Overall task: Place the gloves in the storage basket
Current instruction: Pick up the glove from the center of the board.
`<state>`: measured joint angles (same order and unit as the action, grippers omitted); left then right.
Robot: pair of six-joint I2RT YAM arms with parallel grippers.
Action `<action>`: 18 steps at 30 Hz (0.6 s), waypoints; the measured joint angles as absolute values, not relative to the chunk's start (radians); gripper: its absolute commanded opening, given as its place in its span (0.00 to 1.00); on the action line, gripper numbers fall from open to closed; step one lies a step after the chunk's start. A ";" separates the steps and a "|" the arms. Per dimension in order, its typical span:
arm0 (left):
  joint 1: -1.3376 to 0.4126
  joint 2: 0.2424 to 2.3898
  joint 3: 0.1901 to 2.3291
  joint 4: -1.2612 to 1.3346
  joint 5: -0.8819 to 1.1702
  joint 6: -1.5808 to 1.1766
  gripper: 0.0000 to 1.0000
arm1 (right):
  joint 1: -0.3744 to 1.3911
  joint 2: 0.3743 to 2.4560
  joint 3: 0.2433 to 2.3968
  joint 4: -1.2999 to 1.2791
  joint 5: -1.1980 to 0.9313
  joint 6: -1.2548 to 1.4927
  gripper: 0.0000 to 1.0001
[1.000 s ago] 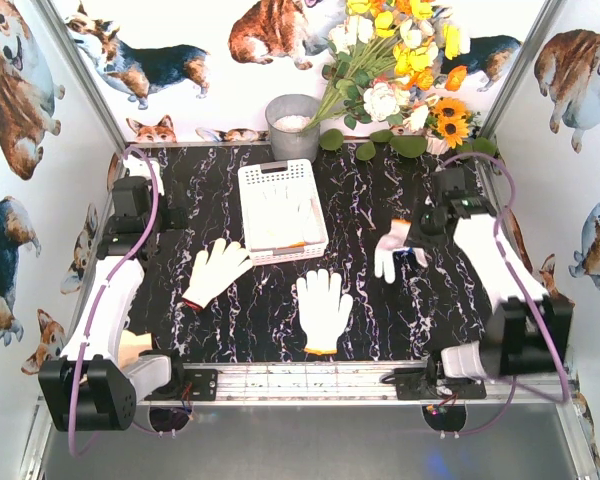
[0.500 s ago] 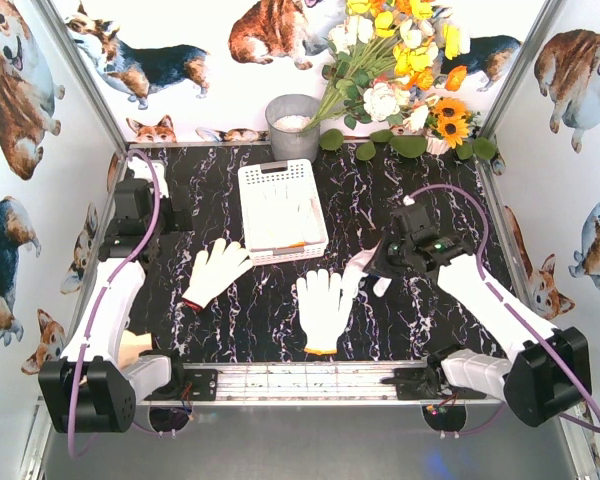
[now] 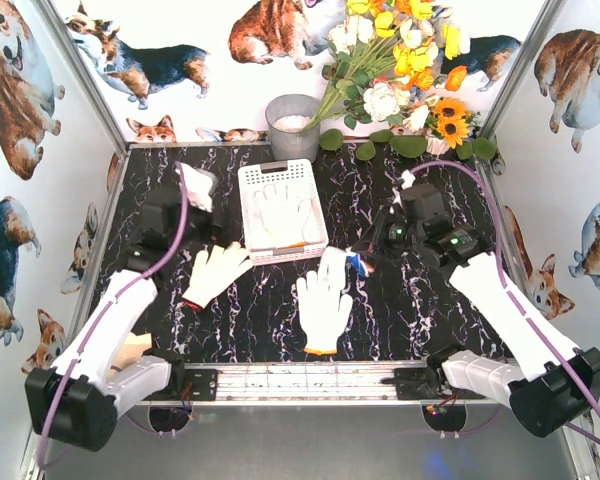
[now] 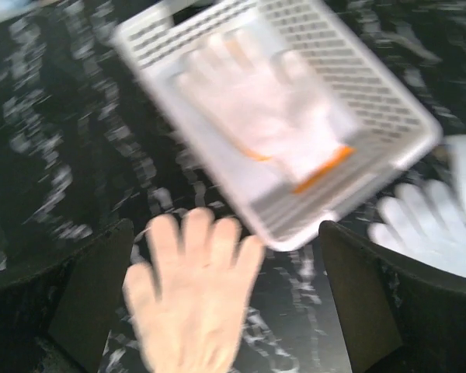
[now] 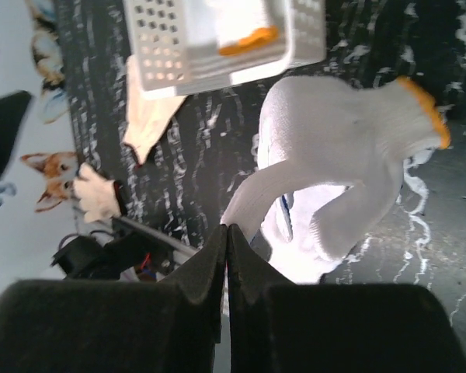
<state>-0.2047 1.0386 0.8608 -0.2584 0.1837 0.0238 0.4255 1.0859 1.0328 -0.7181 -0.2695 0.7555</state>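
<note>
Dangling from the closed right gripper (image 5: 227, 229), a white orange-cuffed glove (image 5: 334, 148) hangs just near-right of the storage basket (image 3: 280, 168) – more gloves (image 3: 280, 212) inside it, left gripper (image 4: 229, 287) spread wide above a cream glove (image 3: 215, 270) left of the basket, third glove (image 3: 323, 310) flat near centre

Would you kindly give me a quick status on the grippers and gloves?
Left gripper open above a loose glove. Right gripper shut on a second glove near the storage basket. Nothing blocking the basket.
</note>
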 measured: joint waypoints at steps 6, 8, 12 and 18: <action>-0.439 0.940 0.766 -0.103 0.313 -0.007 0.99 | 0.426 1.091 1.139 -0.760 -0.403 0.730 0.00; -0.503 0.904 0.712 -0.028 0.336 -0.030 0.99 | 0.426 1.091 1.159 -0.761 -0.447 0.728 0.00; -0.662 0.884 0.647 0.075 0.322 -0.047 1.00 | 0.426 1.091 1.182 -0.760 -0.535 0.728 0.00; -0.834 0.945 0.646 0.154 0.236 -0.018 1.00 | 0.426 1.091 1.186 -0.746 -0.639 0.739 0.00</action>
